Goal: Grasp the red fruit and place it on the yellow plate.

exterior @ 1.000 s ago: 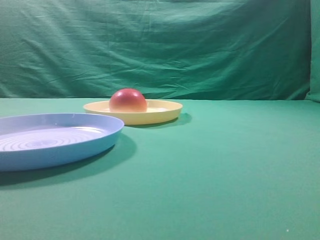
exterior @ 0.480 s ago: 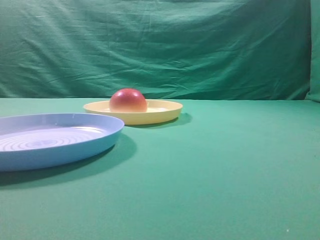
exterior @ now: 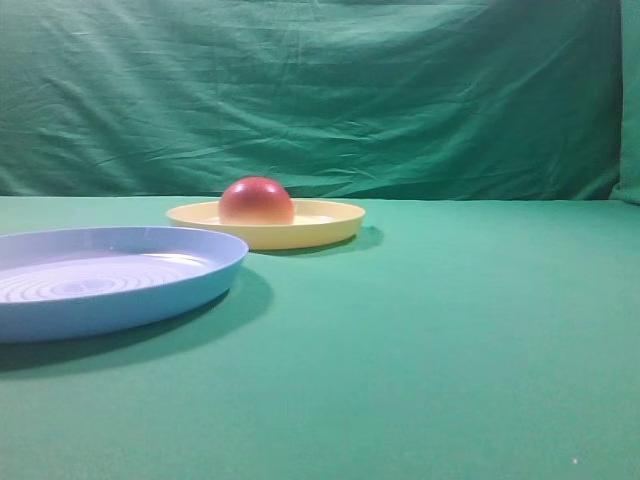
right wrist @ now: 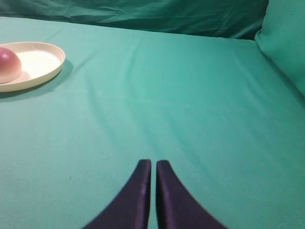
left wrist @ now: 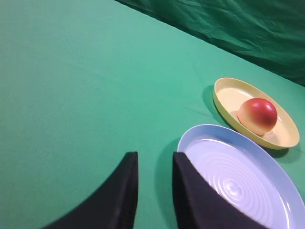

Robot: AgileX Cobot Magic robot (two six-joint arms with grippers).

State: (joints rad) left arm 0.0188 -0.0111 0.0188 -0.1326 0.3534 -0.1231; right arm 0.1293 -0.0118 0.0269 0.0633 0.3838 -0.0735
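The red fruit [exterior: 256, 200] sits inside the yellow plate [exterior: 330, 225], on its left half. In the left wrist view the red fruit [left wrist: 258, 114] rests in the yellow plate [left wrist: 228, 95] at the far right. My left gripper [left wrist: 155, 155] hangs well short of it, open, with only green cloth between its dark fingers. The right wrist view shows the red fruit [right wrist: 8, 64] on the yellow plate [right wrist: 45, 64] at the far left. My right gripper [right wrist: 153, 162] is shut on nothing, far from the plate. Neither gripper appears in the exterior high view.
A larger light-blue plate [exterior: 100, 290] with concentric ridges lies in front of the yellow one, at the left; it is right beside my left gripper's right finger [left wrist: 190, 191]. Green cloth covers the table and hangs as a backdrop [exterior: 320, 90].
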